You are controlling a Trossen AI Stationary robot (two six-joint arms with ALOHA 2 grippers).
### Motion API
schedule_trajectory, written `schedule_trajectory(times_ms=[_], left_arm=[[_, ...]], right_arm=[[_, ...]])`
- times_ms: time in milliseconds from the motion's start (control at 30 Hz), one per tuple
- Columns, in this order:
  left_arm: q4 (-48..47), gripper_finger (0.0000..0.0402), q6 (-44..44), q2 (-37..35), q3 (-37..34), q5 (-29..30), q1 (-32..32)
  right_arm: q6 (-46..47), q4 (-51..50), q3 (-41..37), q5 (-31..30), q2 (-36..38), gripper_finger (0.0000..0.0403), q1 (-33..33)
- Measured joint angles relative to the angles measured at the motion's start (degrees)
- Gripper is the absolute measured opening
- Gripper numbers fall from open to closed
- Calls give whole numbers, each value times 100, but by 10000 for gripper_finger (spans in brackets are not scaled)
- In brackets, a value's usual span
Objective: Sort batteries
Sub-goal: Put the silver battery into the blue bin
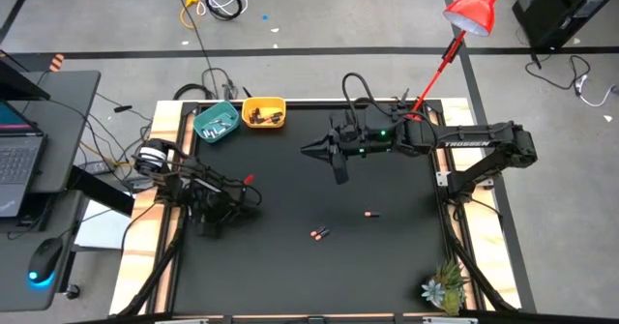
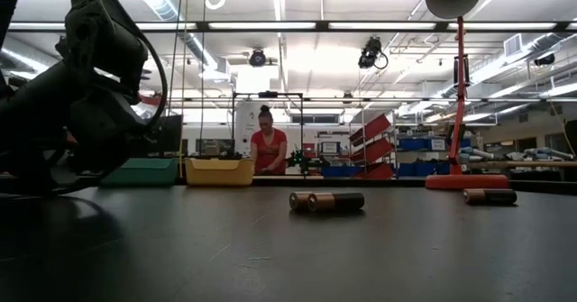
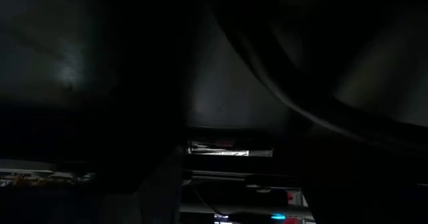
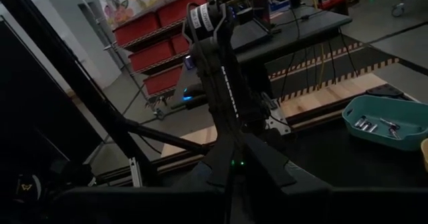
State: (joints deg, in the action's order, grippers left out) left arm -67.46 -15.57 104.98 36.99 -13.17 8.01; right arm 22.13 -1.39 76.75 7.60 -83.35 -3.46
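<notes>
Place is robotics lab or workshop inside large industrial hall. Grey concrete floor (image 1: 87, 19) with loose cables (image 1: 215, 0), long ceiling strip lights (image 2: 379, 25), shelves with red bins (image 4: 157, 47) and blue bins (image 2: 416, 144). Desk with laptop (image 1: 17, 160) and mouse (image 1: 41, 263) stands beside black work table (image 1: 290, 184). Red lamp (image 1: 474, 5) on stand. Person (image 2: 268, 144) works at far bench.

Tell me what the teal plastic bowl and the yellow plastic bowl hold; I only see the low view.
Observer: The teal plastic bowl holds whitish-silver cylindrical batteries.
Operator: Now the yellow one.
Observer: The yellow plastic bowl holds dark batteries with copper-orange ends.
Operator: Locate the right gripper.
Observer: The right gripper, shut, is above the black table, right of both bowls.
</notes>
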Motion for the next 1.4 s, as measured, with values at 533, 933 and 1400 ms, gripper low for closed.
schedule_trajectory(times_ms=[533, 933, 1400], left_arm=[[-247, 237, -8, 65, 493, 1745, -47], [-374, 233, 391, 47, 1533, 3005, -133], [-616, 234, 1960, 43, 1419, 3208, -295]], right_arm=[[-17, 0, 0, 0, 0, 41, -132], [-85, 4, 0, 114, 0, 41, -240], [-70, 9, 0, 129, 0, 41, -169]])
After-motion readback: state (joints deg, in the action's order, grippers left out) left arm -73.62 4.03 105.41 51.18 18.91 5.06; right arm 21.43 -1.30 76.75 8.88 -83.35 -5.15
